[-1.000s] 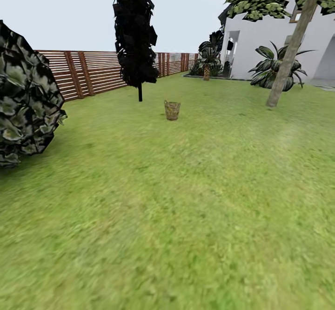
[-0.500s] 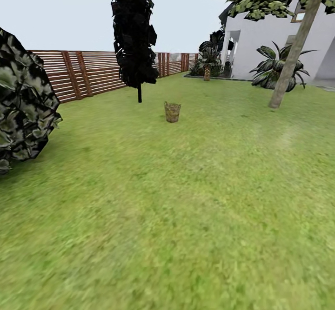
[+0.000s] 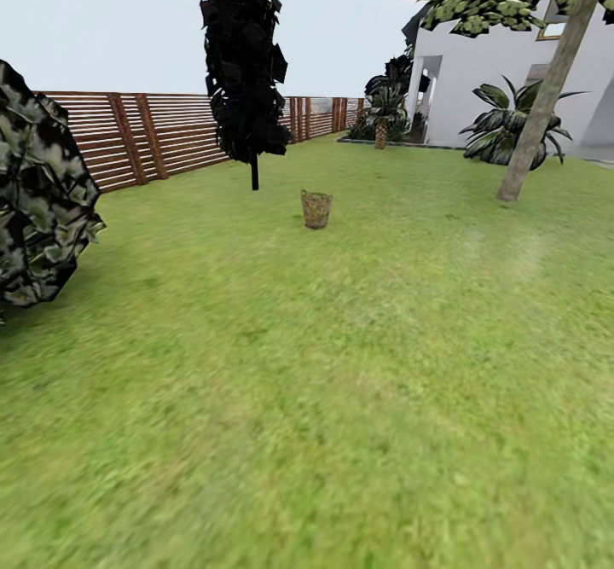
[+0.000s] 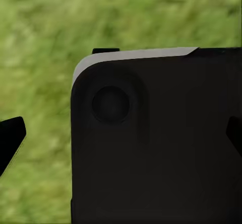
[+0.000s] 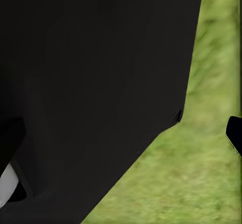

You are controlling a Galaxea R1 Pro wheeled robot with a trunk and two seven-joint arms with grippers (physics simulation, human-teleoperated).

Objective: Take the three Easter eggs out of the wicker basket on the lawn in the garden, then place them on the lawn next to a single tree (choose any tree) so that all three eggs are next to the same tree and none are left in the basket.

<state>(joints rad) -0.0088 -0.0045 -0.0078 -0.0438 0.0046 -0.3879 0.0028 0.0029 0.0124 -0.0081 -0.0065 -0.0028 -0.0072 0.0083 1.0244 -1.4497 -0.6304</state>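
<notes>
A: What's changed? The dark mottled shrub (image 3: 38, 202) sits further left than a second ago.

B: The camera is advancing. The tan woven wicker basket (image 3: 316, 208) stands mid-lawn, far ahead, eggs unseen.

A: The claws?

B: Can't tell; dark housings block both wrist views.

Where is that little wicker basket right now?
In the head view, the wicker basket stands upright on the lawn, far ahead near the picture's middle, just right of the black conifer and well left of the leaning tree.
</notes>
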